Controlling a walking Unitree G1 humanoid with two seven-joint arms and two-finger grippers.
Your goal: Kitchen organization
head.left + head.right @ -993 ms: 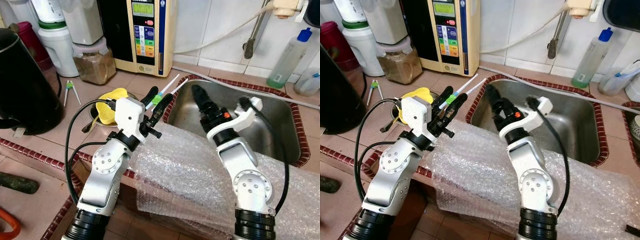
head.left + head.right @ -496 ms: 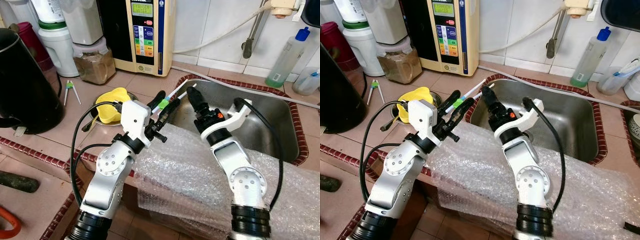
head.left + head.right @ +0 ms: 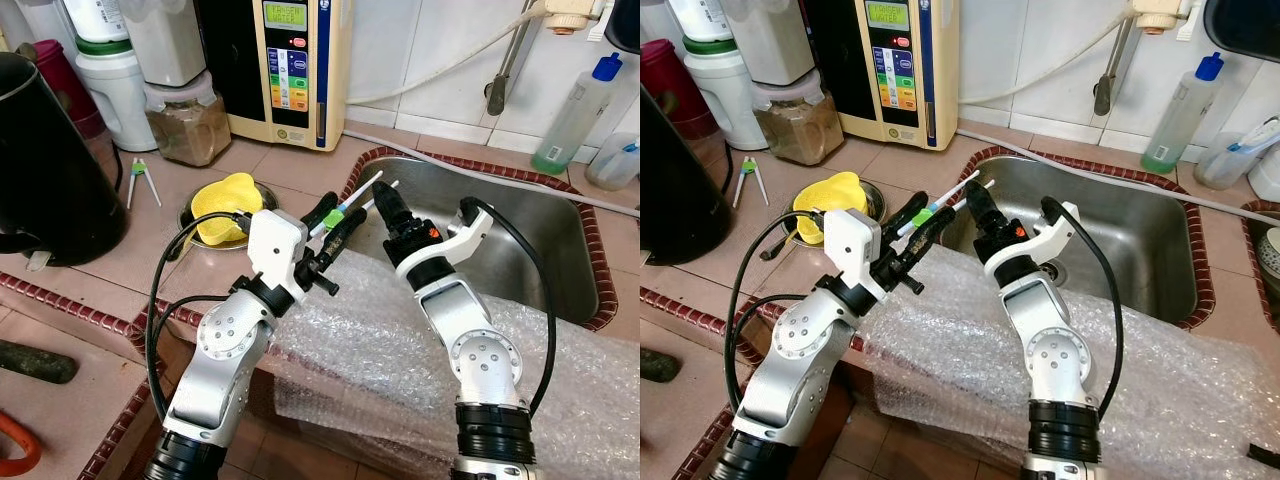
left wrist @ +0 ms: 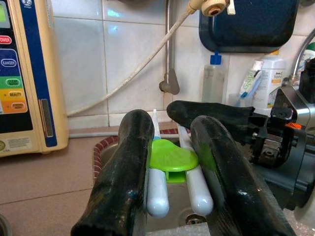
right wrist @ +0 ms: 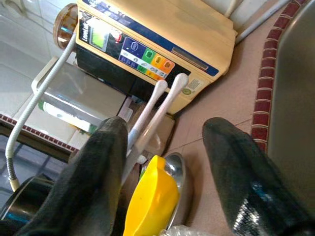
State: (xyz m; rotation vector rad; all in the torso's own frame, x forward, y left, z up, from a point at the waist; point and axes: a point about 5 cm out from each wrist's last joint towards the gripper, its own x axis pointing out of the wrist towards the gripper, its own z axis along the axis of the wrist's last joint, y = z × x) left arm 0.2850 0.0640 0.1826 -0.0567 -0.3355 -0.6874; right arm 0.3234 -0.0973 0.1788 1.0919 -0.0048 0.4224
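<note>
A pair of white training chopsticks [image 3: 352, 194] joined by a green clip [image 4: 170, 160] is held over the sink's left rim. My left gripper [image 3: 334, 210] is shut on them at the clip, with both black fingers [image 4: 129, 162] pressing the sticks from the sides. My right gripper [image 3: 386, 201] is open around the chopsticks' far ends. In the right wrist view the white sticks [image 5: 160, 101] run along the inside of one finger [image 5: 101, 162], with a wide gap to the other finger.
The steel sink [image 3: 520, 235] lies ahead on the right, and bubble wrap [image 3: 400, 345] is draped over the counter's front edge. A yellow item [image 3: 222, 198] in a steel bowl, a second chopstick pair [image 3: 141, 181], a black kettle [image 3: 45, 170], a jar [image 3: 190, 122] and a water machine [image 3: 290, 60] crowd the left.
My left gripper carried the chopsticks to the right, toward the sink. My right gripper swung left and came up to the sticks' far ends.
</note>
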